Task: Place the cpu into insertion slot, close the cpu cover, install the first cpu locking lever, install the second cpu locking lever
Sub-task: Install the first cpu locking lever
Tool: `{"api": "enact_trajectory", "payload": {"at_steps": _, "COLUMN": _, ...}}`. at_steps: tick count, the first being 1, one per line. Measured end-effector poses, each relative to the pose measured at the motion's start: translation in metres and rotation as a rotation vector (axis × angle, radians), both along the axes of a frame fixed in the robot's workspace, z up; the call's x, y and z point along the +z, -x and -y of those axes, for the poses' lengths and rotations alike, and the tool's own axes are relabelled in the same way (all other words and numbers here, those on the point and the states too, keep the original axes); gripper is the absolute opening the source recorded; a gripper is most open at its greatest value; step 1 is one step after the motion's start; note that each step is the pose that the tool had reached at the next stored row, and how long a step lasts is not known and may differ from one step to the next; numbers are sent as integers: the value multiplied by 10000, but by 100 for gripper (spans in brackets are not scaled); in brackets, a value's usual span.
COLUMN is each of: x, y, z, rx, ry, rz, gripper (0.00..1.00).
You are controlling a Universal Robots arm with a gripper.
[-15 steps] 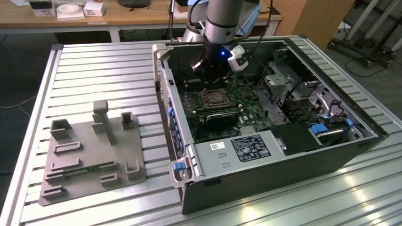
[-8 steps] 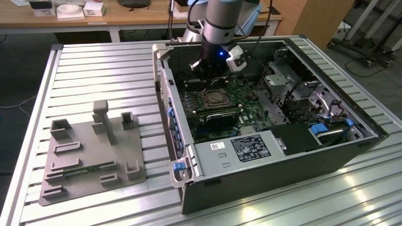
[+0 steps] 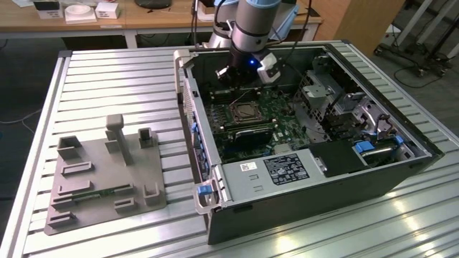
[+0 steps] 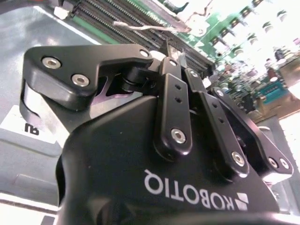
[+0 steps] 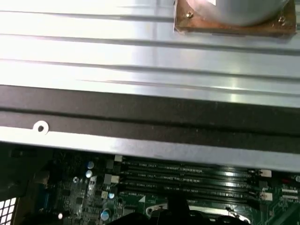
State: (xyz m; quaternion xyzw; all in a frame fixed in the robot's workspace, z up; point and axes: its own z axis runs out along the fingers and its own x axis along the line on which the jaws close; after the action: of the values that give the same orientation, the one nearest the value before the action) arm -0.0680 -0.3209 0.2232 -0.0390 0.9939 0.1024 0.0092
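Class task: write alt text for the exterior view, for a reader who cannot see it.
A robot arm reaches down into an open computer case lying on a slatted metal table, its end effector hanging above the green board near the insertion slot. A grey moulded fixture sits on the table at the exterior view's left.

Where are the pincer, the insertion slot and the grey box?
pincer (image 4: 176, 55): second wrist view, between its fingertips.
insertion slot (image 3: 248, 111): exterior view, its middle.
grey box (image 3: 285, 167): exterior view, its black label.

Arm: silver-grey tubular arm wore a blue cap.
Gripper: matte-black gripper showed silver screws, white lettering.
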Motion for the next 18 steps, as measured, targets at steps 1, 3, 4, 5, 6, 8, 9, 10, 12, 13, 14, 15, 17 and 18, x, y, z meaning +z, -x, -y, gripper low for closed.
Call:
{"api": "enact_trajectory", "payload": {"at_steps": 1, "x": -5, "y": 0, "z": 0, "rx": 0, "ry": -79, "rz": 0, "gripper": 11}}
{"api": "enact_trajectory", "payload": {"at_steps": 3, "x": -31, "y": 0, "z": -1, "rx": -1, "ry": -130, "rz": 2, "gripper": 11}}
{"api": "enact_trajectory", "payload": {"at_steps": 4, "x": -49, "y": 0, "z": 0, "rx": -1, "ry": -129, "rz": 1, "gripper": 11}}
{"api": "enact_trajectory", "payload": {"at_steps": 5, "x": -67, "y": 0, "z": 0, "rx": -1, "ry": -129, "rz": 0, "gripper": 11}}
{"api": "enact_trajectory", "payload": {"at_steps": 6, "x": -78, "y": -1, "z": 0, "rx": 1, "ry": -131, "rz": 1, "gripper": 11}}
{"api": "enact_trajectory", "payload": {"at_steps": 8, "x": -85, "y": -1, "z": 0, "rx": 4, "ry": -169, "rz": -1, "gripper": 11}}
{"api": "enact_trajectory", "payload": {"at_steps": 9, "x": -89, "y": -1, "z": 0, "rx": 4, "ry": -193, "rz": 0, "gripper": 11}}
{"api": "enact_trajectory", "payload": {"at_steps": 10, "x": -93, "y": -1, "z": 0, "rx": 5, "ry": -220, "rz": 0, "gripper": 11}}
{"api": "enact_trajectory", "payload": {"at_steps": 12, "x": -104, "y": -1, "z": -1, "rx": 5, "ry": -244, "rz": 2, "gripper": 11}}
{"api": "enact_trajectory", "payload": {"at_steps": 13, "x": -111, "y": -1, "z": 0, "rx": 5, "ry": -244, "rz": 1, "gripper": 11}}
{"api": "enact_trajectory", "payload": {"at_steps": 14, "x": -117, "y": -1, "z": 0, "rx": 6, "ry": -244, "rz": 0, "gripper": 11}}
{"api": "enact_trajectory", "payload": {"at_steps": 15, "x": -121, "y": -2, "z": 0, "rx": 7, "ry": -243, "rz": 0, "gripper": 11}}
{"api": "enact_trajectory", "payload": {"at_steps": 17, "x": -124, "y": -2, "z": 0, "rx": 6, "ry": -236, "rz": -2, "gripper": 11}}
{"api": "enact_trajectory", "payload": {"at_steps": 18, "x": -126, "y": -2, "z": 0, "rx": 7, "ry": -225, "rz": -1, "gripper": 11}}
